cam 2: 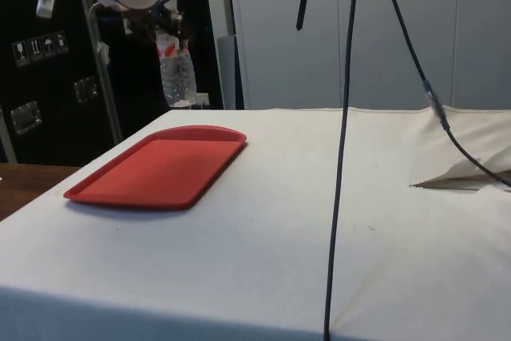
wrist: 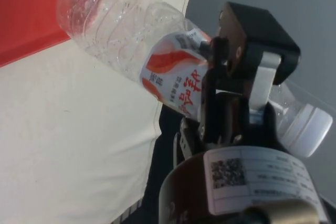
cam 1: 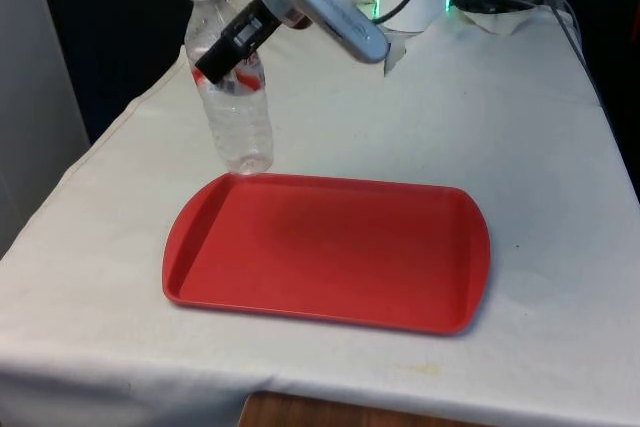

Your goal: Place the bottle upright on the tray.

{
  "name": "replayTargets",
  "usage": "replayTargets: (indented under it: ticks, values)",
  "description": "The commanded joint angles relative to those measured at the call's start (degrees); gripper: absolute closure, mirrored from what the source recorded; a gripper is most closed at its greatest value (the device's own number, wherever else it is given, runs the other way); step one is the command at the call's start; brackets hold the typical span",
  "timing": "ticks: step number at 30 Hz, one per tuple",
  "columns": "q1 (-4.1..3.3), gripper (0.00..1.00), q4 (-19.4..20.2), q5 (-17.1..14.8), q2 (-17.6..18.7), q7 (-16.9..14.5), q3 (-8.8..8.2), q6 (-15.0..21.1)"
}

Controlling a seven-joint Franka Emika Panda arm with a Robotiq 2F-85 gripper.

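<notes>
Front view: the gripper (cam 1: 232, 47) is clamped on the upper body of the clear bottle (cam 1: 236, 117), which it holds nearly upright above the left part of the red tray (cam 1: 330, 252). The bottle is grasped and upright, but by my judgement its base hangs over the tray, so lowering and letting go remain.

The white arm (cam 1: 345, 7) reaches down from the far end of the table toward the front view's left, wrist angled downward, and its black gripper (cam 1: 232, 45) is clamped around the bottle (cam 1: 232, 87), one finger (wrist: 220, 85) pressed against the label.
</notes>
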State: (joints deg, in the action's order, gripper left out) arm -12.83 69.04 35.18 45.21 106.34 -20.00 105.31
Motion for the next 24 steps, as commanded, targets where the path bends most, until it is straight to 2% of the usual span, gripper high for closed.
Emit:
replayTargets:
  ticks: [1,4,5,6,12,13,14,17,24]
  values:
    - [-0.23,1.00,-0.29,0.17,0.34,0.80,-0.11,-0.11]
    - [-0.34,1.00,-0.34,1.03,0.63,2.06,0.29,-0.40]
    - [-0.11,1.00,0.00,0.97,0.29,1.43,0.40,-0.29]
    - [-0.46,1.00,-0.34,1.60,0.86,2.92,0.63,-0.63]
    - [-0.63,1.00,-0.40,3.55,1.60,5.96,1.95,-1.38]
    - [-0.40,1.00,0.00,3.61,1.20,5.39,2.06,-1.15]
    - [-0.63,1.00,-0.40,3.78,1.72,6.36,2.12,-1.49]
    - [-0.63,1.00,-0.40,4.41,2.01,7.73,2.86,-1.72]
    - [-0.69,1.00,-0.52,4.70,2.41,9.00,3.38,-1.72]
